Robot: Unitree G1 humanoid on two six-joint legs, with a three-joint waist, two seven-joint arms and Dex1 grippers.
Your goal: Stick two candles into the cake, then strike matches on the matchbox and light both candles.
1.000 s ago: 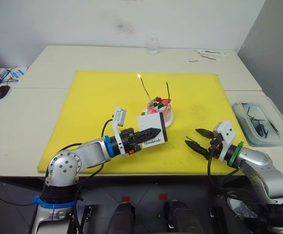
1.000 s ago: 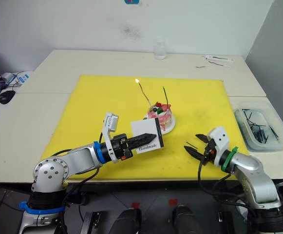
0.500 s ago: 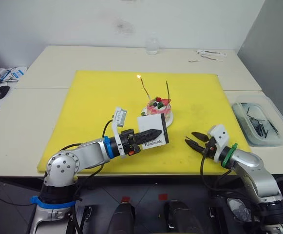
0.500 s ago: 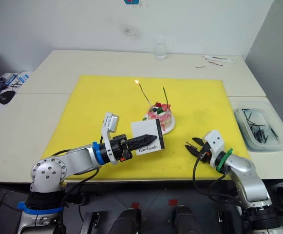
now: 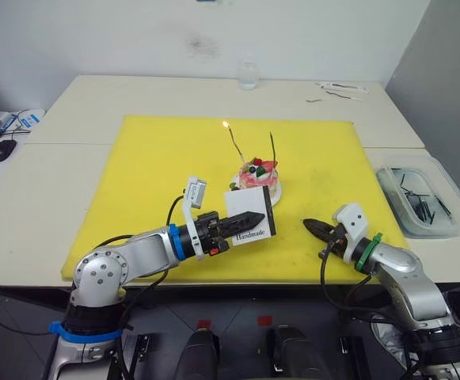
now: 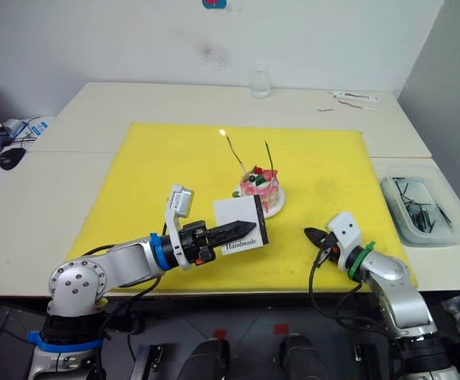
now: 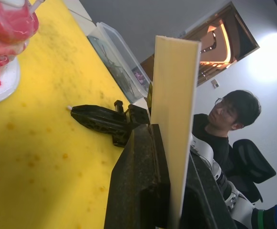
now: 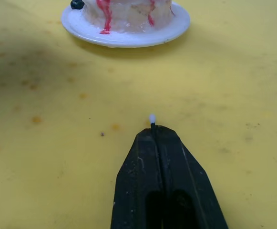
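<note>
i see a bright yellow mat speckled with small brownish spots on a pale cream desk, and on it the pink-and-white cake with red streaks, a red strawberry and dark berries, on a white plate. the matchbox is white with black "handmade" lettering and a black edge strip, pinched in my black left gripper. my black right gripper pinches a dark match with a white tip; one thin dark candle carries a small yellow-white flame.

The cake sits mid-mat, matchbox before it, bin to the right.
</note>
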